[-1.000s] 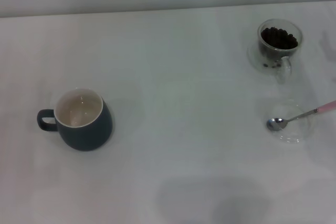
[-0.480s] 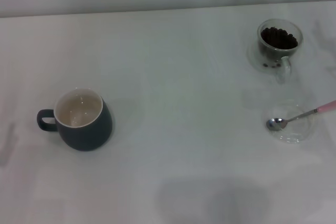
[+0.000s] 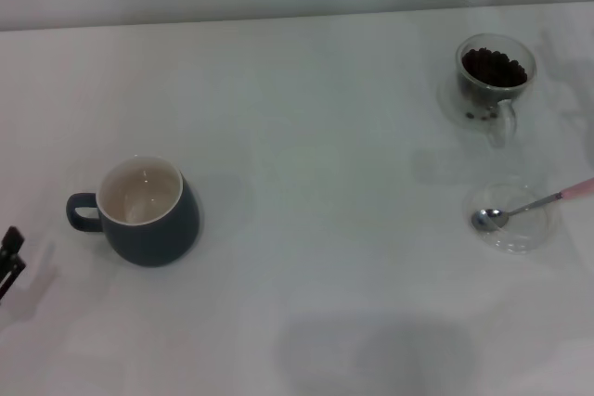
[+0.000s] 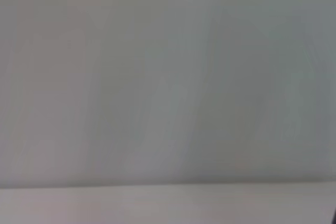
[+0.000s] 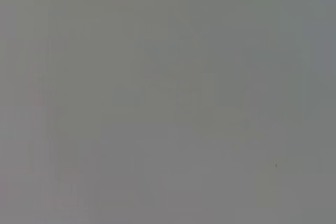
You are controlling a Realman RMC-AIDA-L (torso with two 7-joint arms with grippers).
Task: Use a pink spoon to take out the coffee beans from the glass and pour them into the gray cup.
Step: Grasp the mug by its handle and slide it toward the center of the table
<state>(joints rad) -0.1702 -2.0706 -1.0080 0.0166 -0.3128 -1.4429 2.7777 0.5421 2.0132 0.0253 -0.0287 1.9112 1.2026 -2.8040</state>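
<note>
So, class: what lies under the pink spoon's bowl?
The pink spoon rests on a clear glass saucer, its bowl inside it. The table beneath shows through; nothing else is visible.

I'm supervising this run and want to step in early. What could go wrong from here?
The pink spoon lies across a clear saucer with its handle overhanging, so a poor pinch could tip it or drag the saucer. The coffee beans in the glass are loose, so scooping may spill. The gray cup stands far across the table, a long carry. The left gripper is only entering.
</note>
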